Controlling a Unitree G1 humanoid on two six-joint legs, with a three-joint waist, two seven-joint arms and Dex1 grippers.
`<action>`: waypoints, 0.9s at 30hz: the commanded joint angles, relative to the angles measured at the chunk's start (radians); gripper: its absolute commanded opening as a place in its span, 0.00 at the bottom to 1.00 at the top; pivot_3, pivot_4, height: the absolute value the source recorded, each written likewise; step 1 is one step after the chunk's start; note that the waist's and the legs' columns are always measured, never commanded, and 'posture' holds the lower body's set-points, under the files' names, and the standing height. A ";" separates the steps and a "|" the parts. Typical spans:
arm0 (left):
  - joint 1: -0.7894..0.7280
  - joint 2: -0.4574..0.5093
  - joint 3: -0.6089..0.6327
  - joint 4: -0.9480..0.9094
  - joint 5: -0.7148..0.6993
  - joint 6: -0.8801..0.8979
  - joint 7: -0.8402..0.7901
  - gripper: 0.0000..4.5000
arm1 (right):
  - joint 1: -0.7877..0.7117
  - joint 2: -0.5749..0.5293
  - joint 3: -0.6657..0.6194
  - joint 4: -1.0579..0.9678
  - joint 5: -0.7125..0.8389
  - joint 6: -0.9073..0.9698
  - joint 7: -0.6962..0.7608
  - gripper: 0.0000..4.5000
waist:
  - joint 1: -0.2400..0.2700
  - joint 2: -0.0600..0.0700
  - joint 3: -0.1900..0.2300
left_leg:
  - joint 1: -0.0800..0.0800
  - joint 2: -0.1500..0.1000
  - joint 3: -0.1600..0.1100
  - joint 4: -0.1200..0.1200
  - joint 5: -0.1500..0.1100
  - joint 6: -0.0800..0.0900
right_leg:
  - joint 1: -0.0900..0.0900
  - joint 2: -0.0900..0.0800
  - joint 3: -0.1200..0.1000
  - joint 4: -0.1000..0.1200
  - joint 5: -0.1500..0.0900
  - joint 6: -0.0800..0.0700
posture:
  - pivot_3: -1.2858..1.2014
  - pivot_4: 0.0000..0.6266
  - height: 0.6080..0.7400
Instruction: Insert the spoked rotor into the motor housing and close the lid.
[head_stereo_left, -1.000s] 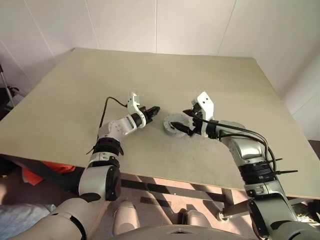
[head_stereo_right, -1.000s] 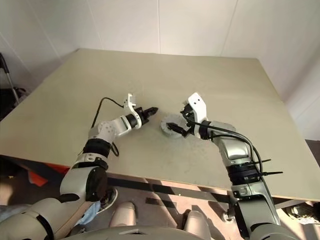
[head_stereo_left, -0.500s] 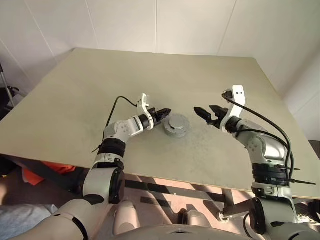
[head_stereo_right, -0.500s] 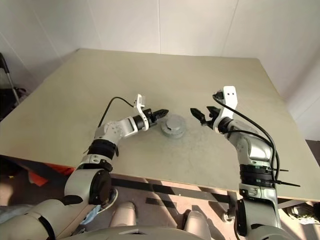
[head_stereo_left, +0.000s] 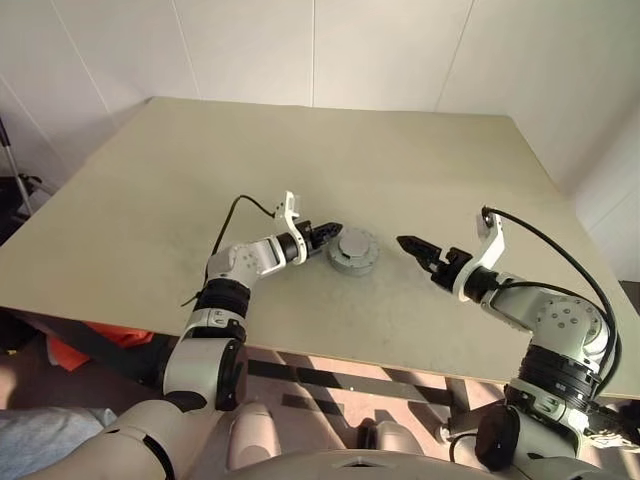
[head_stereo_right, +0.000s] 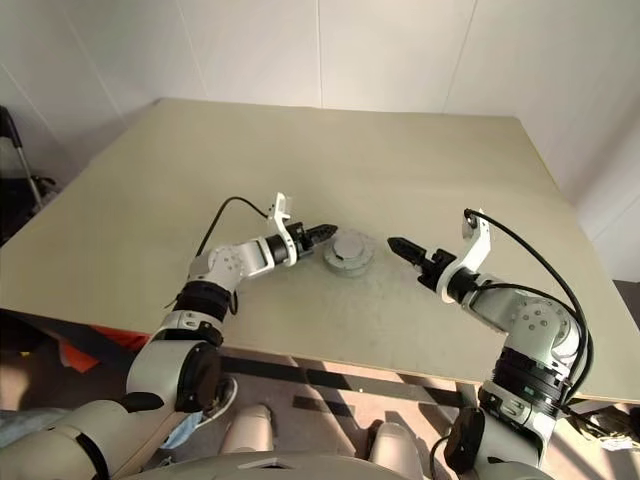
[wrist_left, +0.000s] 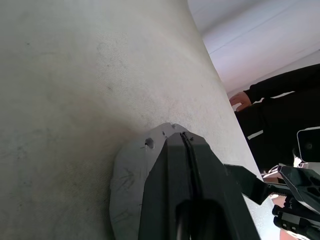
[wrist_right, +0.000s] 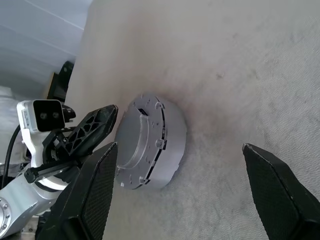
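The motor housing (head_stereo_left: 352, 250) stands mid-table as a closed grey cylinder, with the lid (wrist_right: 134, 146) sitting flat on it. The spoked rotor is hidden. My left gripper (head_stereo_left: 335, 231) is shut, and its tips rest against the left edge of the lid (wrist_left: 131, 172). In the left wrist view the shut fingers (wrist_left: 175, 165) lie over the grey top. My right gripper (head_stereo_left: 415, 248) hangs a short way to the right of the housing (wrist_right: 169, 150). It is open wide, holds nothing and points at the housing.
The beige table (head_stereo_left: 330, 150) stretches wide behind and to both sides of the housing; its front edge (head_stereo_left: 380, 365) is close below the arms. In the left wrist view a person's hand (wrist_left: 240, 99) and black sleeve (wrist_left: 287, 95) show past the table's far side.
My right gripper has left the housing, drawn back to the right and rolled over, its fingers still wide. My left gripper slid right up to the housing's edge, staying shut.
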 joint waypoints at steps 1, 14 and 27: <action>-0.012 -0.009 -0.023 -0.010 0.008 0.013 -0.006 0.00 | -0.061 0.055 -0.061 -0.042 0.078 0.058 -0.059 1.00 | 0.000 0.001 -0.001 | 0.000 0.000 0.000 0.000 0.000 0.000 | 0.000 0.000 0.000 0.000 0.000 0.000 | 0.52 0.00 1.00; -0.004 0.016 -0.016 -0.009 0.014 0.020 0.009 0.00 | -0.066 0.185 -0.067 -0.039 0.068 0.158 -0.151 1.00 | 0.016 0.003 -0.001 | 0.001 0.000 0.000 -0.004 0.002 -0.004 | 0.000 0.000 0.000 -0.001 0.000 0.002 | 0.52 0.00 1.00; -0.026 0.015 -0.016 0.008 0.021 0.011 0.008 0.00 | -0.129 0.261 0.053 0.162 -0.011 -0.050 -0.139 1.00 | 0.007 0.003 -0.002 | 0.007 0.000 0.000 -0.015 0.008 -0.014 | 0.000 0.001 0.000 0.000 0.001 0.002 | 0.52 0.00 1.00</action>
